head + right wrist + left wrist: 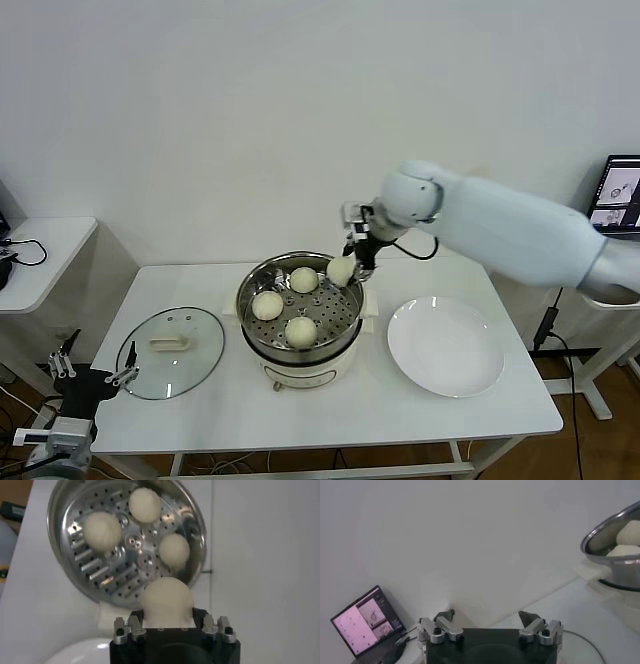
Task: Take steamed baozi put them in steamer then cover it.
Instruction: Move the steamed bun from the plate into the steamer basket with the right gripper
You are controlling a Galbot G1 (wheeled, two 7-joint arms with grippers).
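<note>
1. Head view: right claw (352, 262) pinches the 4th baozi (341, 270) over the far right rim of the steamer (300, 335); cover (170, 351) lies by the tabletop's left edge.
2. Left wrist view: left claw (487, 622) is spread, idle.
3. Right wrist view: 3 baozi (102, 529) sit on the tray; judged next: lower, release.

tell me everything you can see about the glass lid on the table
The cover is a round clear glass lid with a thin metal rim and a cream-white bar handle at its centre. It lies flat on the white table, handle up, to the robot's left of the steamer, apart from it and not yet on the pot. Nothing grips it; the open left gripper sits just off its edge near the table's corner.
</note>
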